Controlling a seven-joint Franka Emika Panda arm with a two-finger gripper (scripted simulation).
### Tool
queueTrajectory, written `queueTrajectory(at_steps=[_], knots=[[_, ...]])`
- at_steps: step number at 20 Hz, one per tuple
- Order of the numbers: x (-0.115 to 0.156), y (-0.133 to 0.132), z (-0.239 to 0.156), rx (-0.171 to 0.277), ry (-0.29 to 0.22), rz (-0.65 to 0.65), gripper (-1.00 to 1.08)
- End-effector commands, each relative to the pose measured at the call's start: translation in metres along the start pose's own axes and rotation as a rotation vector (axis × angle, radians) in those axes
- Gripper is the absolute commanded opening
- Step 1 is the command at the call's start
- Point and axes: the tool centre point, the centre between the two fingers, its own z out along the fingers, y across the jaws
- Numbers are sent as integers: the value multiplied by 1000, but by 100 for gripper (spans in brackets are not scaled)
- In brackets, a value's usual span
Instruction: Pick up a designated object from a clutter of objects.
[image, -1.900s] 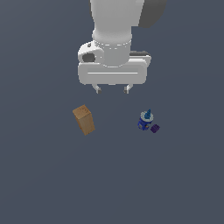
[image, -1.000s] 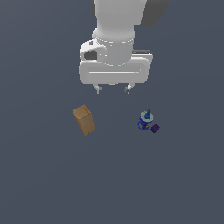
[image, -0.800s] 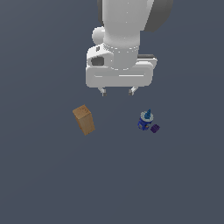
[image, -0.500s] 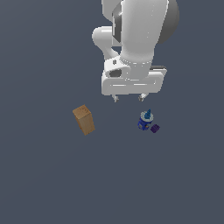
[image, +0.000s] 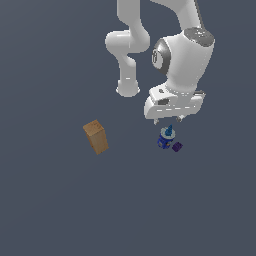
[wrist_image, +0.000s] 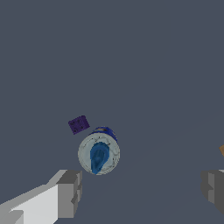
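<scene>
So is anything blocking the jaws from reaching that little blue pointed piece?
Nothing visible lies between. The gripper hangs open above the slender blue piece, which sits atop the blue can. The purple cube lies beside the can.

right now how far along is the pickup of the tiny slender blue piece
Done: the arm hangs near the cluster, its open gripper empty. In hand: lining up over the tiny slender blue piece, which sits on the pale top of the round blue can, beside the tiny purple cube; the piece lies off-centre between the fingers. Left: centring, descending, closing, lifting. The tan upright box stands apart.
</scene>
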Motion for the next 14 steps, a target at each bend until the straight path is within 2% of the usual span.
queueTrajectory(at_steps=[1, 7, 14], knots=[[-7, -17, 13, 3, -2, -11, 100], [-18, -37, 29, 7, -6, -26, 100], [-18, -37, 33, 7, -6, -27, 100]])
